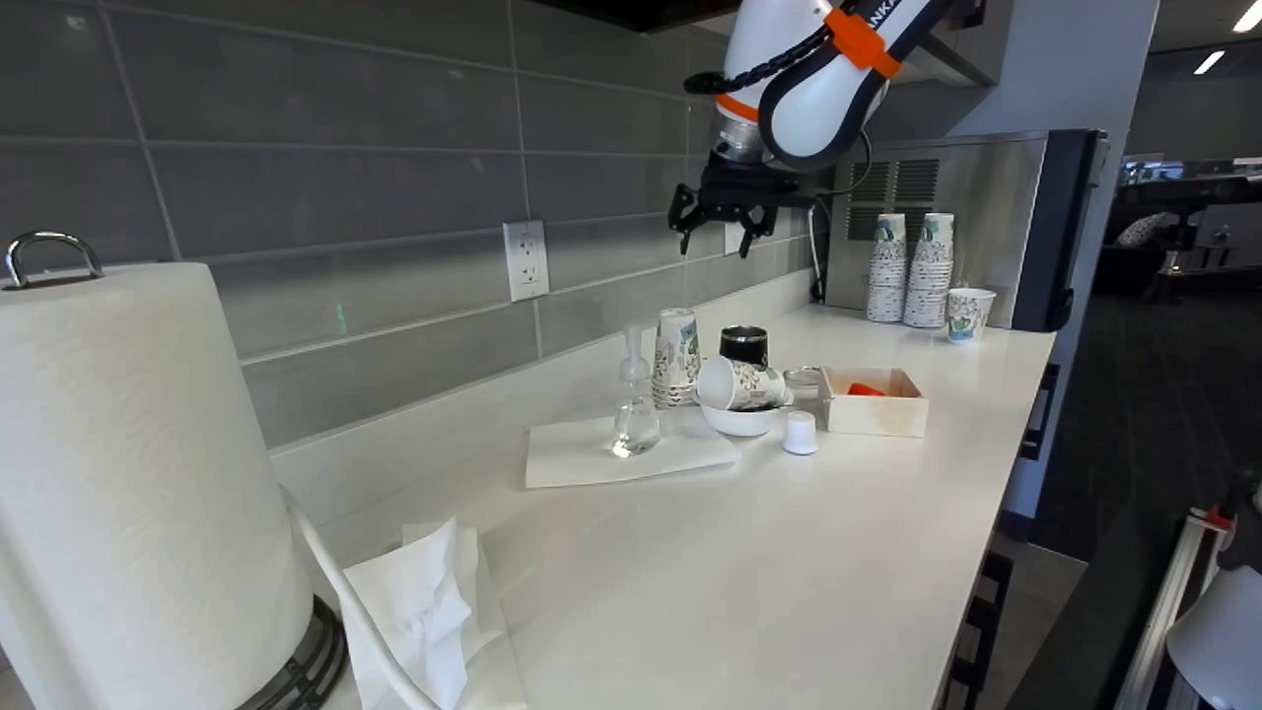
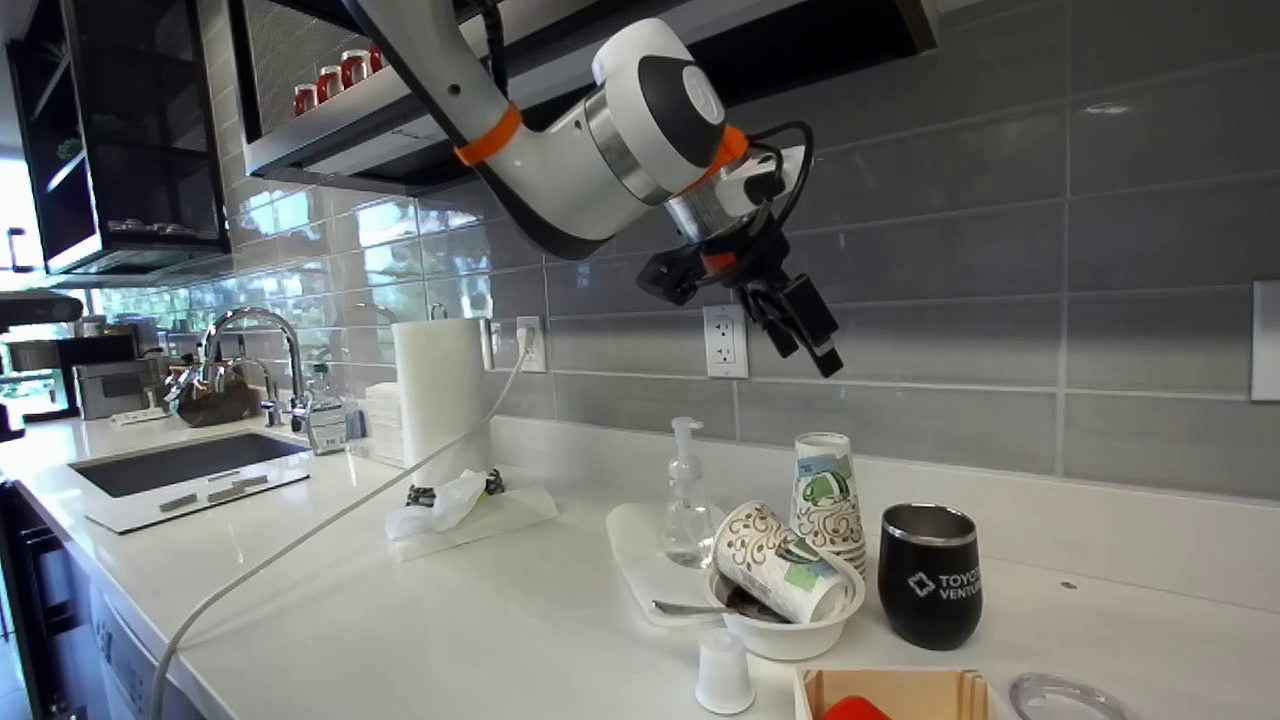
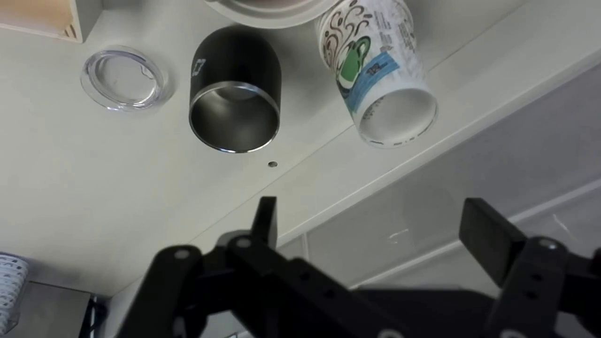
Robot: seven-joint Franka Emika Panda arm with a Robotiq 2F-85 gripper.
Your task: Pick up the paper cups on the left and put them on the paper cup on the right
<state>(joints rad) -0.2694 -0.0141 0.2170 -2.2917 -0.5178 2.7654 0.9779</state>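
An upside-down stack of printed paper cups (image 1: 676, 357) stands near the wall; it also shows in an exterior view (image 2: 828, 495) and in the wrist view (image 3: 375, 65). A printed paper cup (image 2: 775, 562) lies tilted in a white bowl (image 2: 792, 640), touching or close to that stack. Two tall upside-down cup stacks (image 1: 886, 271) (image 1: 932, 271) stand by the metal appliance, with a single upright paper cup (image 1: 968, 316) beside them. My gripper (image 1: 714, 248) is open and empty, high above the counter near the wall; its fingers also show in the wrist view (image 3: 368, 220).
A black tumbler (image 2: 930, 580) stands beside the cup stack, with a clear lid (image 3: 123, 80) near it. A wooden box (image 1: 876, 416), a small white container (image 1: 800, 434) and a soap dispenser (image 2: 687, 510) stand close by. The tiled wall runs behind; a paper towel roll (image 1: 128, 473) stands farther along.
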